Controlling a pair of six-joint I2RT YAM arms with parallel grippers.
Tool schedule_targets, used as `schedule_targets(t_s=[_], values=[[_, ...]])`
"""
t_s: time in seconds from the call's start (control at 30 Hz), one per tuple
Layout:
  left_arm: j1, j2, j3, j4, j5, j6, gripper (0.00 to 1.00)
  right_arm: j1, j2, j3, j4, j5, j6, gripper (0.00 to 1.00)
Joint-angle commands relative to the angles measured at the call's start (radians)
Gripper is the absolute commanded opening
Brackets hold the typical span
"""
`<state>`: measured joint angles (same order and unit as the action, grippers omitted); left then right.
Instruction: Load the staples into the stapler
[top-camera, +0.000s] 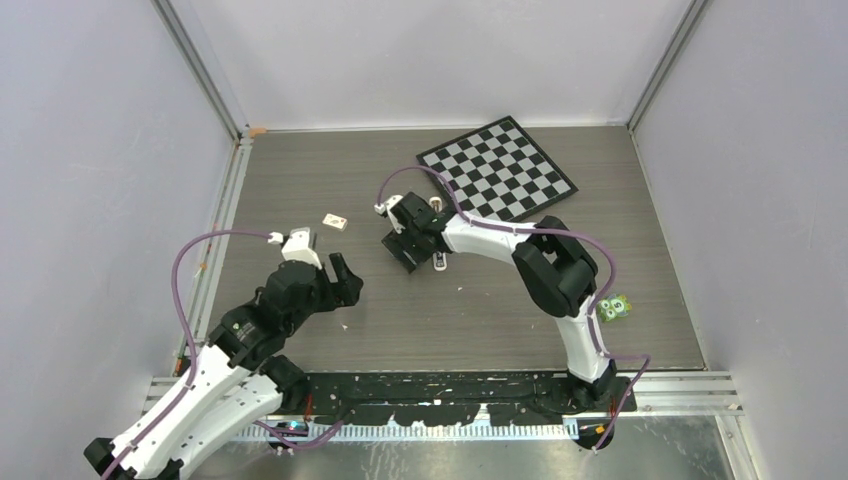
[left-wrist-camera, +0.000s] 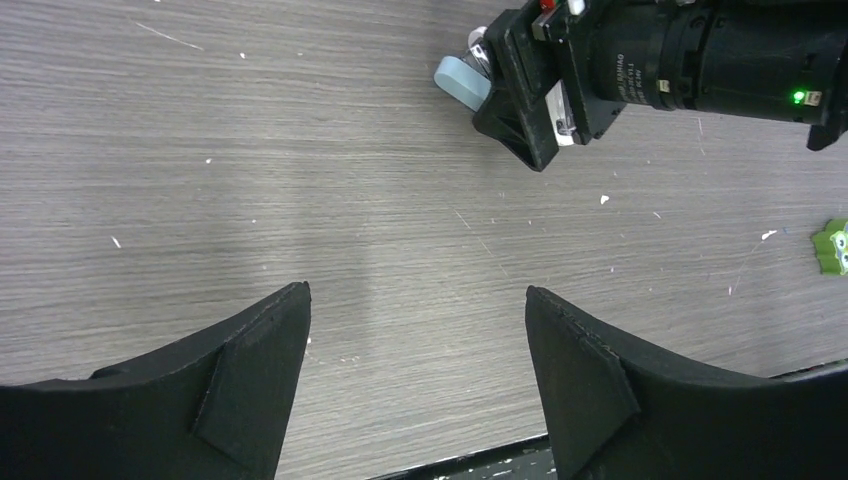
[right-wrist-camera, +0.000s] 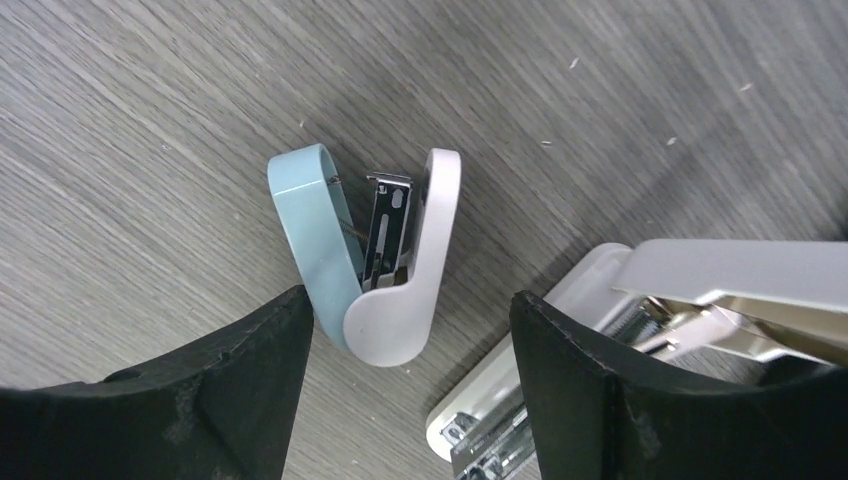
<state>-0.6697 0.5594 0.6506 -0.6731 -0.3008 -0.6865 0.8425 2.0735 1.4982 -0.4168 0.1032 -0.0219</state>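
Grey woodgrain table (top-camera: 300, 180) is showing from above, the right gripper (top-camera: 408, 240) hanging nearer the work than the left gripper (top-camera: 335, 265). Left wrist: jaws are standing apart, empty, with the stapler (left-wrist-camera: 458, 82) lying at 1 o'clock. Right wrist: jaws are spreading either side of the stapler's hinge end, its long axis running 6 to 12.

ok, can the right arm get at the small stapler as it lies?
Probably yes. The right gripper is open, directly above the stapler, which lies hinged open on the table between its fingers with nothing over it. A bigger grey stapler beside one finger could crowd the close.
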Motion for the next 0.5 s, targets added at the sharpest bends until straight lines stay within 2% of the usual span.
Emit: schedule_targets(t_s=[0.0, 0.1, 0.3, 0.37, 0.47], values=[[0.019, 0.027, 0.048, 0.012, 0.054, -0.052, 0.79, 0.005, 0.016, 0.035, 0.042, -0.028, -0.036, 0.74], [0.044, 0.048, 0.051, 0.01, 0.089, -0.076, 0.79, 0.008, 0.013, 0.019, 0.073, -0.027, -0.034, 0.67], [0.214, 0.074, 0.021, 0.043, 0.286, -0.151, 0.75, 0.015, -0.062, -0.06, 0.154, -0.028, -0.008, 0.4], [0.301, 0.074, 0.001, 0.076, 0.418, -0.184, 0.73, 0.019, -0.118, -0.115, 0.211, -0.029, 0.011, 0.39], [0.385, 0.079, -0.021, 0.143, 0.5, -0.214, 0.72, 0.024, -0.211, -0.191, 0.261, -0.038, 0.061, 0.38]])
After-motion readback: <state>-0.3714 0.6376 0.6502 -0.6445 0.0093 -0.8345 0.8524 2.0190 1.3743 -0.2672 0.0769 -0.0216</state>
